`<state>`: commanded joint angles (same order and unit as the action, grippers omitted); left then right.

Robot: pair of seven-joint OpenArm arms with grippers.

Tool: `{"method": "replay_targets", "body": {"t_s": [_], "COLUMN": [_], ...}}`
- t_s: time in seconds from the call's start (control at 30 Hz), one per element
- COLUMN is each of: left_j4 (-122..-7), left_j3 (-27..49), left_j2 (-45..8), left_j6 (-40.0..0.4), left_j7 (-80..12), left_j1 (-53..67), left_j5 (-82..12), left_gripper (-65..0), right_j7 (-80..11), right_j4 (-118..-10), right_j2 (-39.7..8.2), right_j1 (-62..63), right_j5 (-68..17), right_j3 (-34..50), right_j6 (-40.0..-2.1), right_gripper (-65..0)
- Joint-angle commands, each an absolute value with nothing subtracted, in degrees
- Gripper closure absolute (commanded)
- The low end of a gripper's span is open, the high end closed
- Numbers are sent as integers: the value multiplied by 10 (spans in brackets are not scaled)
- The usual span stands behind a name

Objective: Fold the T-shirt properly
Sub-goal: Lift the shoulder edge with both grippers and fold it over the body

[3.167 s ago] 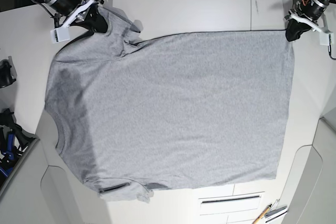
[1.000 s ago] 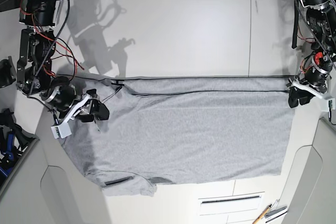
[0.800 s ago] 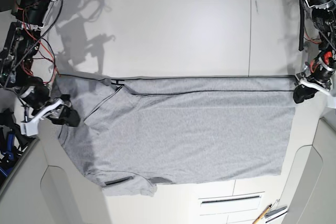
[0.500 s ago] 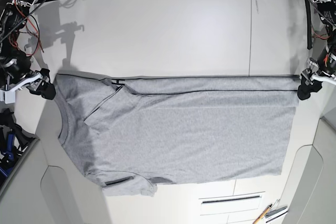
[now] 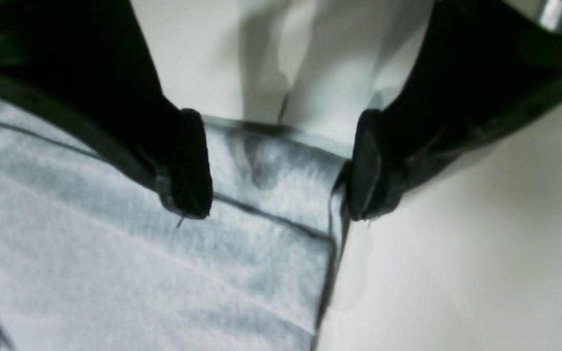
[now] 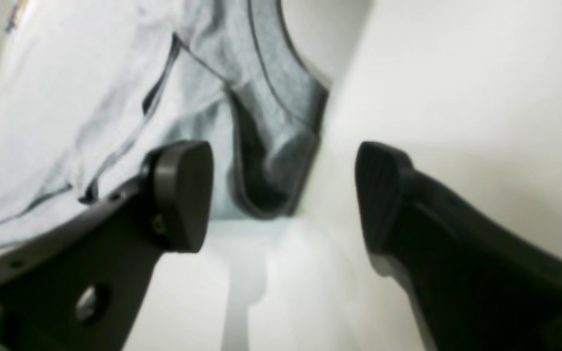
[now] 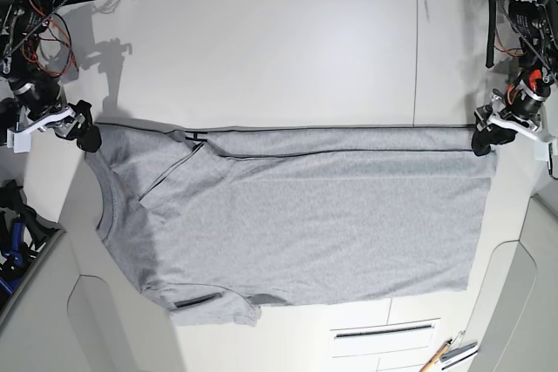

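Shirt [image 7: 296,215] flat on tabletop [image 7: 288,50], top third folded. Both grippers wide open, holding nothing: left [image 5: 278,170] at hem corner, right [image 7: 80,135] at shoulder. We shld regrip bottom edge evenly, fold up w/o dragging.

- The T-shirt [image 7: 296,215] no longer lies spread to the far edge of the table [image 7: 288,50]; its far part is folded toward the near side, so the far edge is now a straight fold line across the middle of the table.
- The shirt now covers about two thirds of the depth it covered earlier, and the bare table beyond the fold is much larger.
- The right gripper [image 7: 85,135] has left the far corner and now sits at the sleeve end of the fold, jaws apart.
- The left gripper [image 7: 484,140] has come down from the far corner to the hem end of the fold, its fingers [image 5: 190,165] parted over the cloth.
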<state>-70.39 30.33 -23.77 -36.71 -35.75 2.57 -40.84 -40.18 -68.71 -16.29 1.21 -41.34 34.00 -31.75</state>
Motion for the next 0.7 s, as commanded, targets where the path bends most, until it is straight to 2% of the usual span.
{"method": "replay_targets", "body": {"t_s": [0.2,0.33,0.47,0.53,0.57,0.6,0.67,0.7], "left_j4": [-655,-655,-655,-655,-655,-655,-655,-655], "left_j3": [303,303,291,279,273,266,261,261], "left_j2": [-224,-218,-216,-216,-216,-216,-216,-216], "left_j6": [-368,-371,-371,-392,-400,-400,-400,-400], "left_j7": [-343,-345,-349,-349,-349,-349,-349,-349], "left_j1": [9,8,8,8,8,8,8,8], "left_j5": [-409,-409,-408,-408,-409,-408,-409,-409], "left_gripper": [-468,-468,-466,-463,-431,-366,-182,-114], "right_j7": [-364,-364,-364,-364,-364,-364,-364,-364], "right_j4": [-665,-665,-665,-665,-665,-665,-665,-665], "right_j2": [-138,-112,-106,-106,-106,-107,-106,-106], "right_j1": [18,35,54,60,62,62,62,62], "right_j5": [-413,-407,-402,-394,-394,-394,-391,-385], "right_j3": [287,281,280,280,280,280,280,280], "right_j6": [-317,-317,-317,-317,-317,-317,-318,-318], "right_gripper": [-449,-449,-449,-447,-429,-385,-226,-127]}}
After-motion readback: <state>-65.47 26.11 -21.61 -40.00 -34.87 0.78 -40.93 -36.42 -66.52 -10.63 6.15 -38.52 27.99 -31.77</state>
